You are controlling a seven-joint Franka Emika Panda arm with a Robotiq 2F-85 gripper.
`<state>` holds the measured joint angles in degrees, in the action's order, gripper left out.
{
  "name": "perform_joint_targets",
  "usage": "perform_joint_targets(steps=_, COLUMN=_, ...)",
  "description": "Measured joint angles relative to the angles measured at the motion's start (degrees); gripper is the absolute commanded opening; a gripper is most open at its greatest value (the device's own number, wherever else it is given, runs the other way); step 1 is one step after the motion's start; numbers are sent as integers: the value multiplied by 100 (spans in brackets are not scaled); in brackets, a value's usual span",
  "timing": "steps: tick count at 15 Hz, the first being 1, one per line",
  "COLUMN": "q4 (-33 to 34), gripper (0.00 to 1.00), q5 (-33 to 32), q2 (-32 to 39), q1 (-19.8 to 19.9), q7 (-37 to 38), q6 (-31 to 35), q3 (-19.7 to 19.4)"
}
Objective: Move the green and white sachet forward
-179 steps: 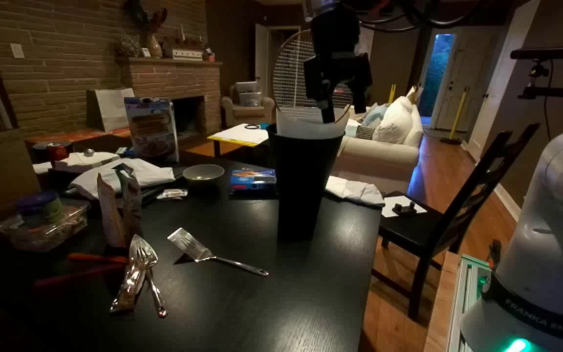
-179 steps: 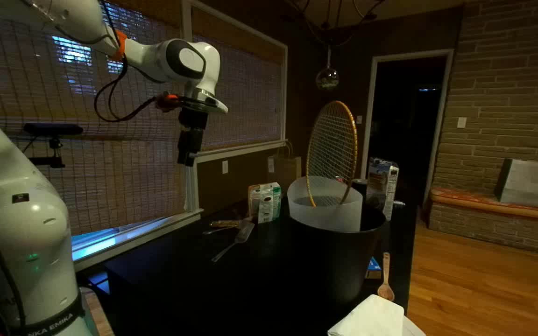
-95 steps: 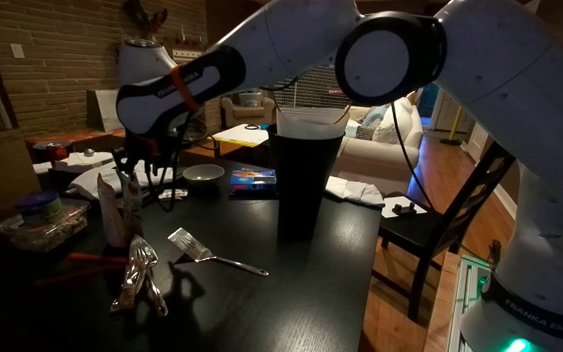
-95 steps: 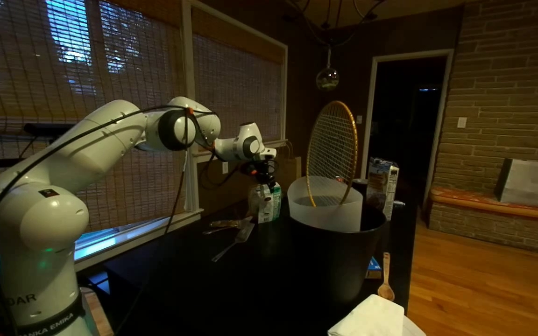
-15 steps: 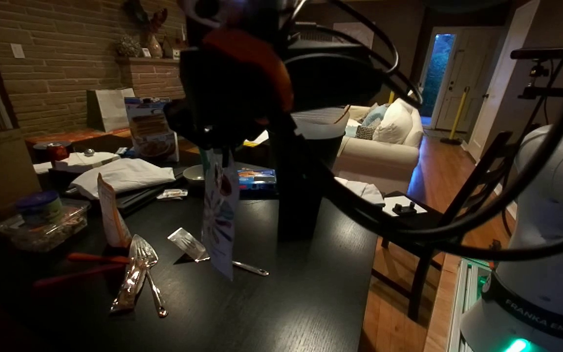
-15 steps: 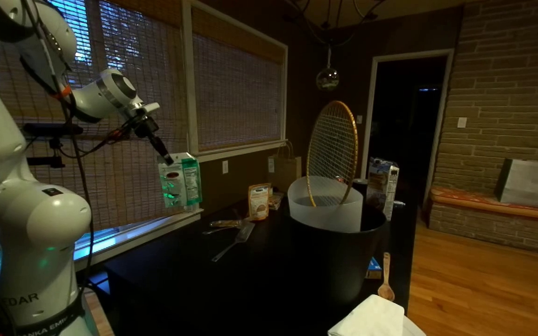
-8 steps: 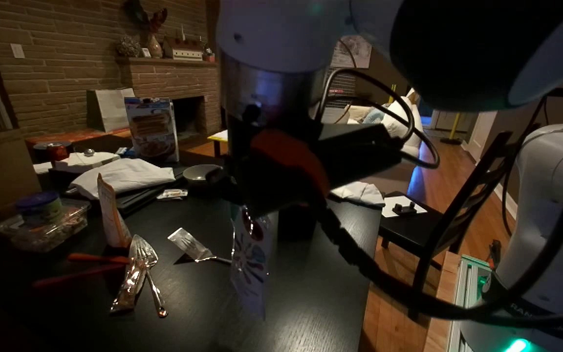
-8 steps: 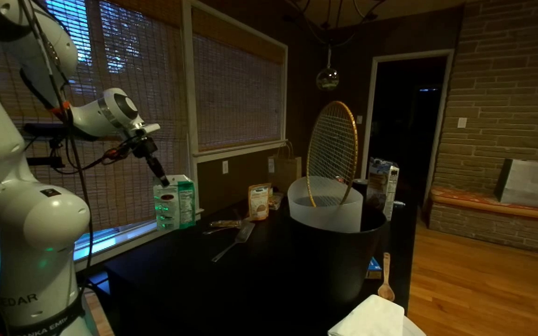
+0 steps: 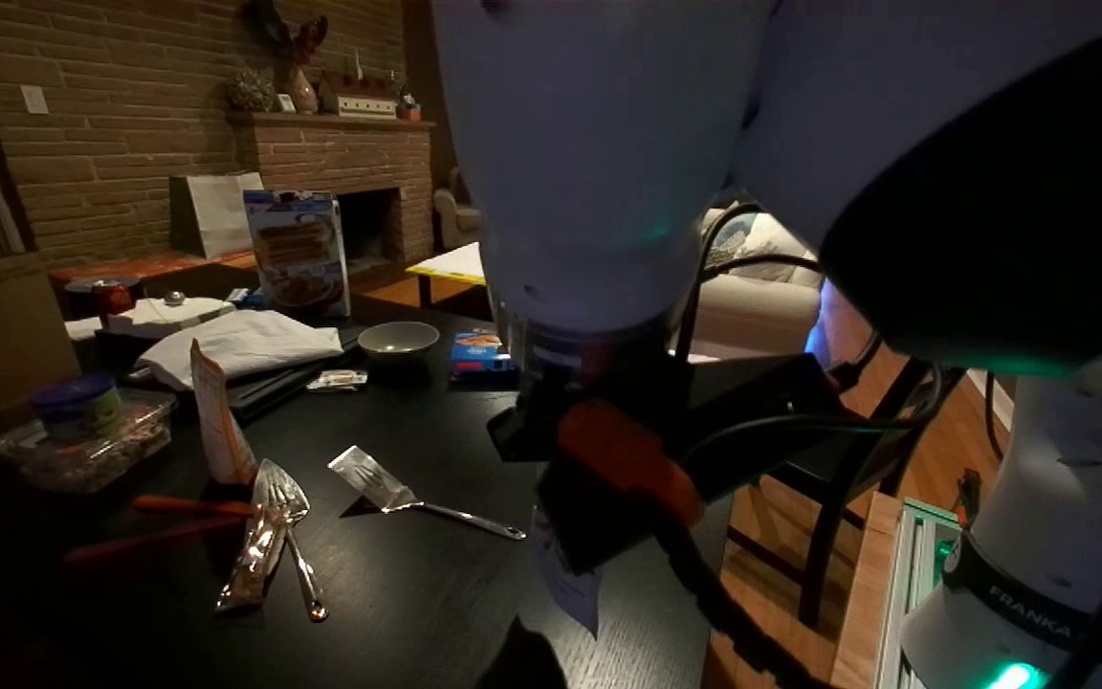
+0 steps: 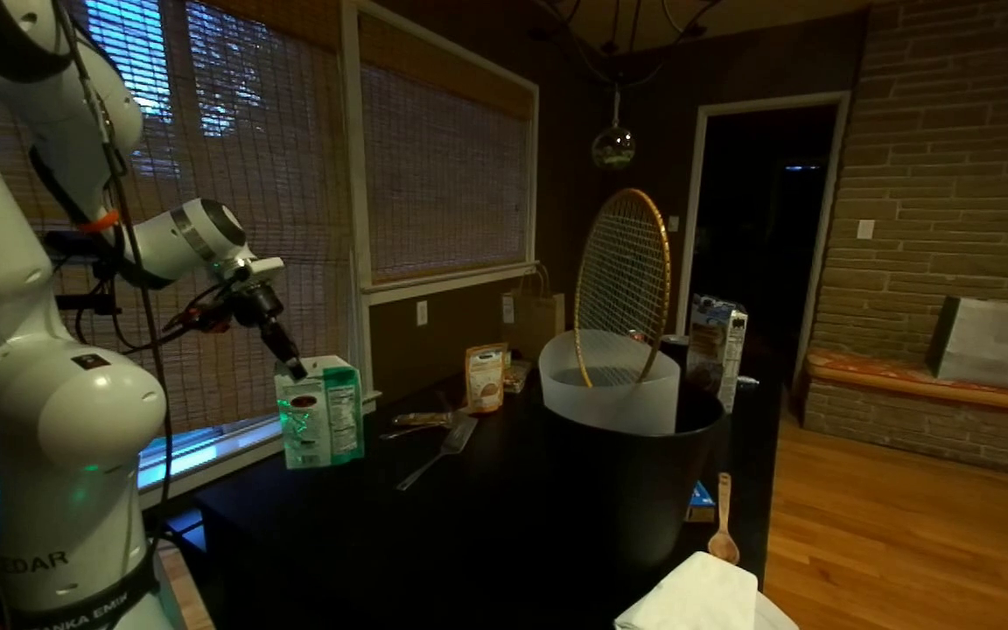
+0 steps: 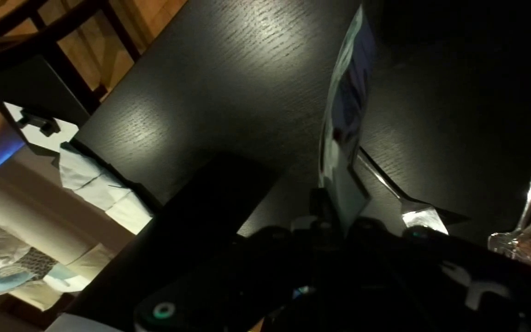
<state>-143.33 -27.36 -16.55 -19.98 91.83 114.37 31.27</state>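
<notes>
The gripper [image 10: 296, 368] clamps a green and white sachet [image 10: 325, 422] over the black surface [image 9: 417, 593], a brick fireplace [image 9: 350, 158] and woven blinds [image 10: 443, 175] beyond in dim light.

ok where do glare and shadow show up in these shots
Wrist view: pale glare patches on the black tabletop; in an exterior view: a dark shadow at the bottom of the frame; in an exterior view: green glints on the green and white sachet, the black tabletop almost lost in darkness.
</notes>
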Motion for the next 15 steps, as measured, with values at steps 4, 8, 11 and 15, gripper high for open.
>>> perform_joint_targets(steps=4, q4=-19, gripper=0, q5=-50, q2=242, q1=2, q7=584, q6=-124, q3=93)
perform_joint_targets(steps=8, q4=-48, gripper=0, q5=-64, q2=438, q1=2, q7=1110, q6=-118, q3=99)
perform_joint_targets(steps=11, q4=-66, gripper=0, q5=-64, q2=569, q1=2, q7=1513, q6=39, q3=76)
perform_joint_targets(steps=15, q4=-118, gripper=26, q5=-64, q2=740, q1=2, q7=1881, q6=378, q3=11)
